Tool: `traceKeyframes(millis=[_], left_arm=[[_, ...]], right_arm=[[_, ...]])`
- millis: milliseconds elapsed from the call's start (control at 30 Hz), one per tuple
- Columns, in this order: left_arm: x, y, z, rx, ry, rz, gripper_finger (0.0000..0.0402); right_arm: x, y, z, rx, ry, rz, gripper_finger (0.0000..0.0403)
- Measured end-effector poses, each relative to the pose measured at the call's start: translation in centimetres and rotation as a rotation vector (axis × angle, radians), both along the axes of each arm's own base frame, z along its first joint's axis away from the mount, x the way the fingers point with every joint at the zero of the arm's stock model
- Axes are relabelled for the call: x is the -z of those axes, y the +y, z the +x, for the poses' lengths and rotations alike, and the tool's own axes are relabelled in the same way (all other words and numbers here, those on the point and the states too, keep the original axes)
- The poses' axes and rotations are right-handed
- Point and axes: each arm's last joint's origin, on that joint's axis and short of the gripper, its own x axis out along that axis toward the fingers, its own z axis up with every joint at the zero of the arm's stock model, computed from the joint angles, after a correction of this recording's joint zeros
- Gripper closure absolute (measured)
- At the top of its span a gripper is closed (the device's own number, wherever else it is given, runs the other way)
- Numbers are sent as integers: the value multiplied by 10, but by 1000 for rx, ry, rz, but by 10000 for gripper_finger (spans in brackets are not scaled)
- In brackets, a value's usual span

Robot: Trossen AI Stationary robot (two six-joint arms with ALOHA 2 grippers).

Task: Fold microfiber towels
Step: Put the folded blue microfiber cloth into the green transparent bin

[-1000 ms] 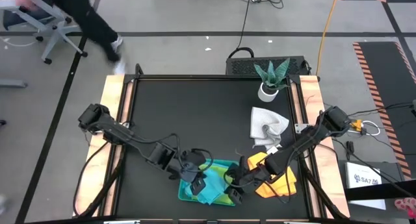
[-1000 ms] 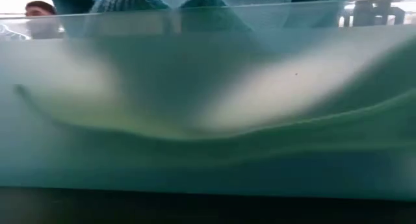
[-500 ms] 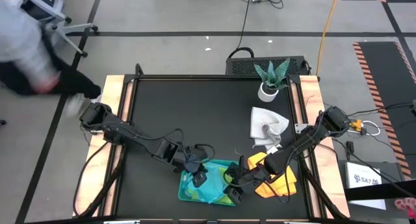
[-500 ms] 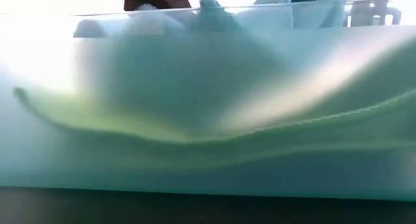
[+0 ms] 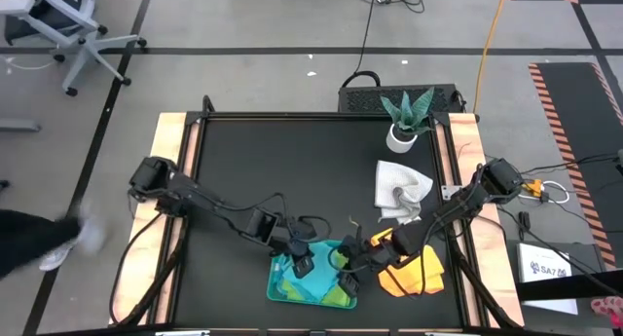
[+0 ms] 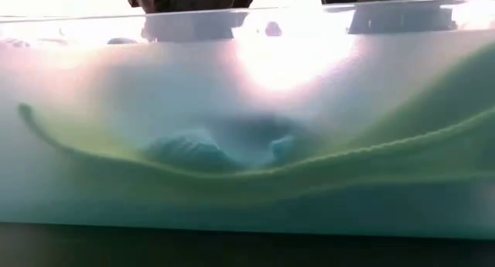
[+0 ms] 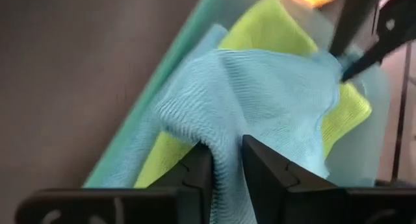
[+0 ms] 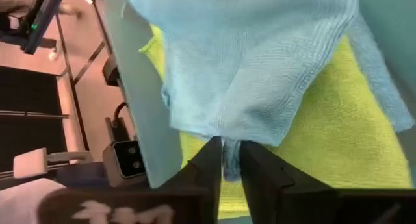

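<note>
While both grippers are letting go of the turquoise towel over the teal tray, the lime towel is lying beneath, orange towel beside.

Translucent tray wall filling view, lime green towel edge, turquoise blue towel folds behind

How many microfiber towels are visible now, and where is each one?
4: a turquoise towel and a lime green towel in the teal tray, a yellow-orange towel right of it, a grey-white towel near the plant. More may be hidden.
</note>
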Motion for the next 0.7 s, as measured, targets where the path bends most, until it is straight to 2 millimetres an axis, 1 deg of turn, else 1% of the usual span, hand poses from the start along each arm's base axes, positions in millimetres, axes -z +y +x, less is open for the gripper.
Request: traceKeyframes(millis=[167,267,367,467,700], left_arm=[[20,0,6,48,51,-11,316],[25,7,6,49,93,4,316],[21,14,4,39,114,15,316],[11,20,1,48,101,28,316],[-15,32,-18,43,137,82,316]], right_arm=[[8,-5,-3,14,37,-16,306],[9,-7,-3,0,44,-28,280],[9,-10,-1,-20,42,-19,265],[9,-12,0,-39,53,-4,260],[10,-17,2,-66,66,7,259]])
